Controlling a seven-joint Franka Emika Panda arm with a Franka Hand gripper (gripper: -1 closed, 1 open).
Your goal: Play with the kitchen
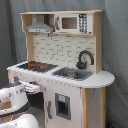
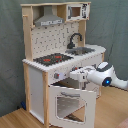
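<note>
The kitchen (image 2: 60, 65) fills the frame's centre in both exterior views, its oven door (image 2: 70, 104) hanging ajar at lower centre. The gripper (image 2: 75, 75) sits at the right-hand stove knob, above the door; I cannot tell its jaws' state. Best pull slowly along the hinge arc

A staged robot test space, not a home: grey-green curtain backdrop (image 2: 112, 25) fills twelve o'clock behind the toy kitchen (image 2: 60, 55), which stands alone on wood flooring (image 2: 15, 120) at seven o'clock.
</note>
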